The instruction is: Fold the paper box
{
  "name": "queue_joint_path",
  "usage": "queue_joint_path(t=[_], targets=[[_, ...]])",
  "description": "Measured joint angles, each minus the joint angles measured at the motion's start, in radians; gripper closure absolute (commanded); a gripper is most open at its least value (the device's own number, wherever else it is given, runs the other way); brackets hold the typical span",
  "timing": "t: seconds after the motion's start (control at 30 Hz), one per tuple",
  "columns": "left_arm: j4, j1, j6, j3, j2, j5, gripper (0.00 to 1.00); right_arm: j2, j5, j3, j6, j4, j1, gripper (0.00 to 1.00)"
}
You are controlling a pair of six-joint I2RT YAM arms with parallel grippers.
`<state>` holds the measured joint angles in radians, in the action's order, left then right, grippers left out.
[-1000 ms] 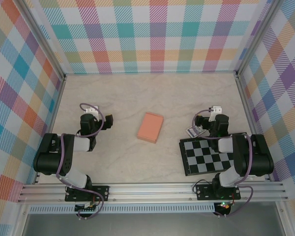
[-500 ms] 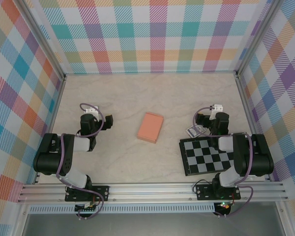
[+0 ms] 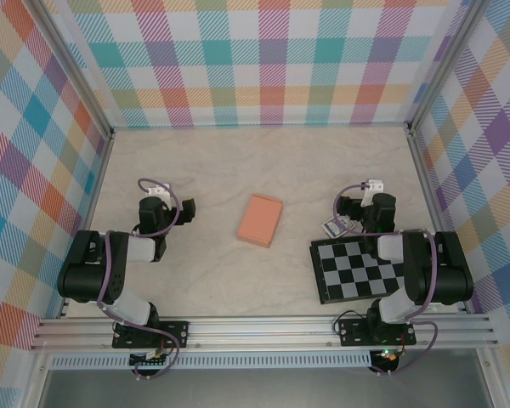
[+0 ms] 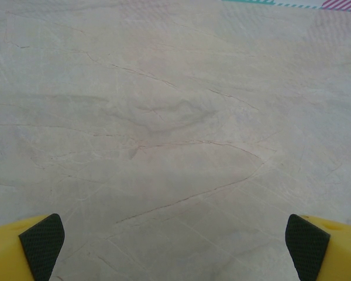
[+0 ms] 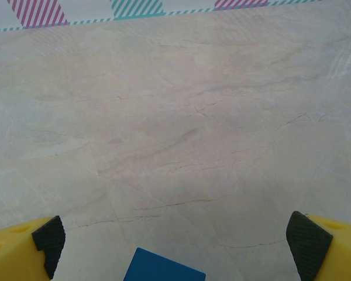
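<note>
From above, the paper box (image 3: 260, 220) sits in the middle of the tabletop (image 3: 263, 161), between the two arms. It looks closed up already. The left hand (image 3: 185, 206) and right hand (image 3: 343, 209) rest well apart from it. Only the right hand has moved (just a bit), so I think the folding is done.

At the left wrist, the pads (image 4: 42, 237) stand wide over bare tabletop.

At the right wrist, the pads (image 5: 48, 237) stand wide too, with a blue thing (image 5: 164, 268) near.
</note>
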<state>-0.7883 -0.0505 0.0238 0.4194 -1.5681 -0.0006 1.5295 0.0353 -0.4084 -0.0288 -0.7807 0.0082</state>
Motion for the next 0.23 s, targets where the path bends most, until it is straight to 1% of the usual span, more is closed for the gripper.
queue_joint_path(t=[0.23], targets=[[0.0, 0.0, 0.0, 0.0, 0.0, 0.0, 0.0, 0.0, -0.008, 0.0, 0.0, 0.005, 0.0, 0.0]])
